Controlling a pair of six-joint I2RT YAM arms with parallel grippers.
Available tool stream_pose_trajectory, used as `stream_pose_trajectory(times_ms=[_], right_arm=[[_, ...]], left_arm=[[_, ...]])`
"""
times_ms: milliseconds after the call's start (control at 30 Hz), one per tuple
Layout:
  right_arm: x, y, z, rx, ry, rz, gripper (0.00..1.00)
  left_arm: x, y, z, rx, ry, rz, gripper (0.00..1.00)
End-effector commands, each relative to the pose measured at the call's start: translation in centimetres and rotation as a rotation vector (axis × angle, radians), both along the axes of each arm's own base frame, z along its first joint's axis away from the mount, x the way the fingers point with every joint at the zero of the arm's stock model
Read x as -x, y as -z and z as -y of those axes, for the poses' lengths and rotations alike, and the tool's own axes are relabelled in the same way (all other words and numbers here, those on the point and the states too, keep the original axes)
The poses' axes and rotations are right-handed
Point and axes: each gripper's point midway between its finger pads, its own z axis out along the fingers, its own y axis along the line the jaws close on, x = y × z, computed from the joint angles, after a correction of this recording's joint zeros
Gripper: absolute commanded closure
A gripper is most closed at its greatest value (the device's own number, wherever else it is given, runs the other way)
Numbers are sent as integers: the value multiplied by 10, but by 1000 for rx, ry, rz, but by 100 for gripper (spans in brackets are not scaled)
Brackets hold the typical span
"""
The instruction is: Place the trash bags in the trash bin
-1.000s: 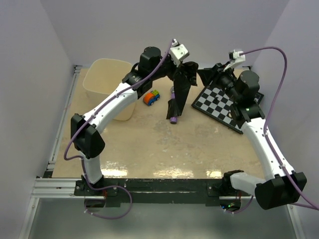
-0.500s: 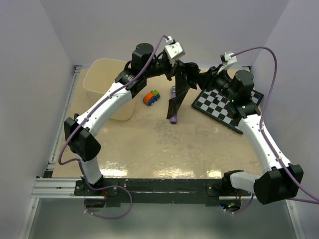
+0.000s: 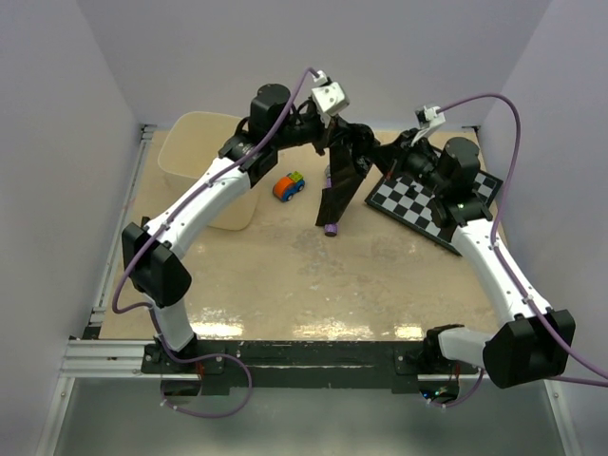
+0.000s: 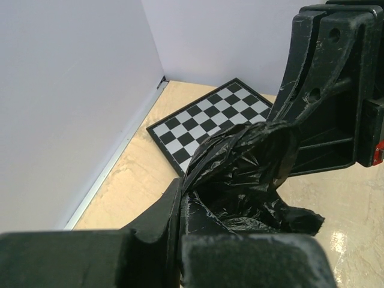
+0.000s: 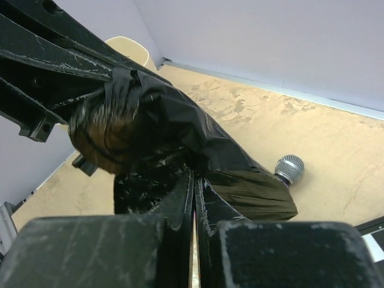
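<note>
A dark, glossy, crinkled trash bag (image 3: pixel 340 185) hangs above the table's far middle, held between both grippers. My left gripper (image 3: pixel 339 141) is shut on its top edge; in the left wrist view the film (image 4: pixel 240 174) bunches at my closed jaws (image 4: pixel 183 201). My right gripper (image 3: pixel 383 152) is shut on the bag's right side; in the right wrist view the film (image 5: pixel 174 120) drapes over the closed jaws (image 5: pixel 194 180). The cream trash bin (image 3: pixel 199 161) stands at the far left, apart from the bag; its rim shows in the right wrist view (image 5: pixel 129 48).
A chequered board (image 3: pixel 427 195) lies at the far right and shows in the left wrist view (image 4: pixel 210 117). A small coloured toy car (image 3: pixel 289 185) sits beside the bin. A purple-handled microphone (image 3: pixel 330 226) lies under the hanging bag, its mesh head (image 5: pixel 290 168) visible.
My right gripper has moved left, close to the left gripper. The left gripper has shifted slightly left and up. The bag's top is now bunched tighter between them.
</note>
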Motion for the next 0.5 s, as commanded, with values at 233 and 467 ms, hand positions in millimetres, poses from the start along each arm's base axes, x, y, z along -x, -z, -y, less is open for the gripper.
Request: stream_pose_trajectory(times_ms=[233,467], right_arm=[[-19,-8,50,20,261,-9,100],[-9,-6,59,39,282,-11,100]], left_arm=[[-1,-40,-29,51,-80,81,100],[-9,-31,-45,12,-153,106,96]])
